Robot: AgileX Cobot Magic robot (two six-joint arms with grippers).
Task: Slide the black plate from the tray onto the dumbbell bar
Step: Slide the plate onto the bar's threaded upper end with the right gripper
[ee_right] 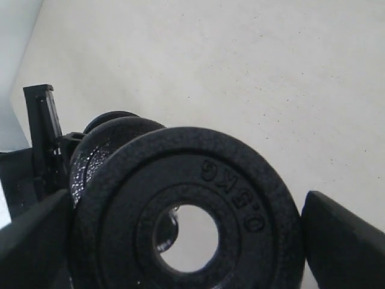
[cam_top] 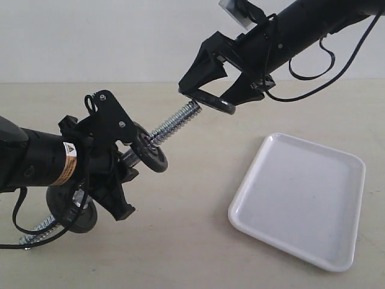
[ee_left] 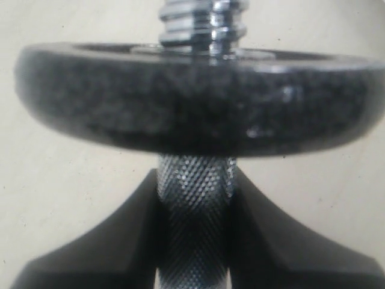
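Over the left side of the worktop [cam_top: 180, 241], the left claw [cam_top: 117, 158] pinches the knurled middle of the bar [cam_top: 174, 123], which slants up toward the far edge. One disc [cam_top: 150, 153] sits just above the grip and a second disc [cam_top: 75, 211] below it. The right claw [cam_top: 209, 96], spread wide, grips the plate [cam_top: 215, 103] by its rim in the air at the bar's threaded tip, not yet on it. The tray [cam_top: 301, 198] lies near the front right corner.

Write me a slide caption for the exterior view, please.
Right gripper holds the black plate near the tip of the dumbbell bar, clamped by the left gripper.
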